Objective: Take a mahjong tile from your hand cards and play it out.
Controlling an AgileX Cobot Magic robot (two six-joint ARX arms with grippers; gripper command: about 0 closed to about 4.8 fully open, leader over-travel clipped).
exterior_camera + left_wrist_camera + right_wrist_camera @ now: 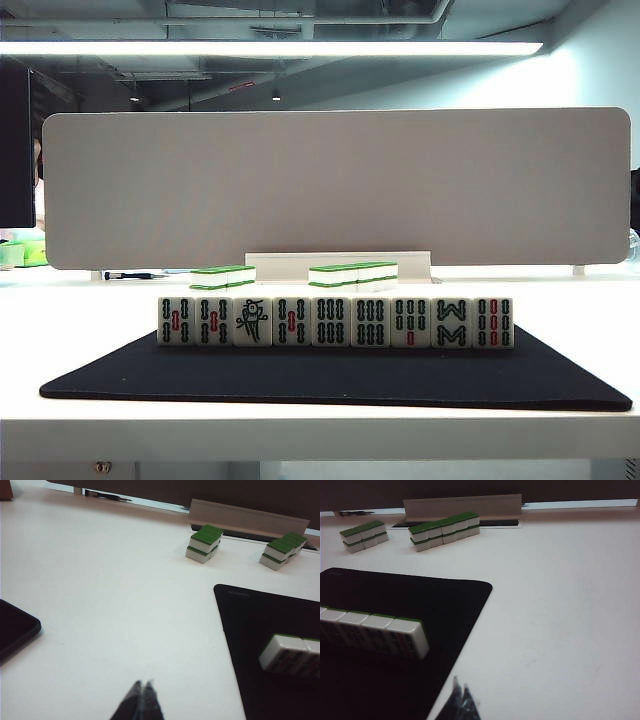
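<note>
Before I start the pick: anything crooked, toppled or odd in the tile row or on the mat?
Nothing stands out. The hand cards stand upright in one straight, gapless row on the black mat, the mahjong tile third from the left. The tile stacks behind look tidy. Left gripper and right gripper sit shut, clear of the tiles.

The hand cards (335, 322) stand in one row on the mat (330, 380), which lies on the table (320, 425). The mahjong tile (252, 322) is third from the exterior view's left end. Behind the row lie two tile stacks (222, 277) (352, 275), with a ledge (338, 266) and a board (335, 188) beyond. The left gripper (141, 686) hangs over bare table left of the mat, the right gripper (459, 686) just off the mat's right edge; the row is ahead of both.
</note>
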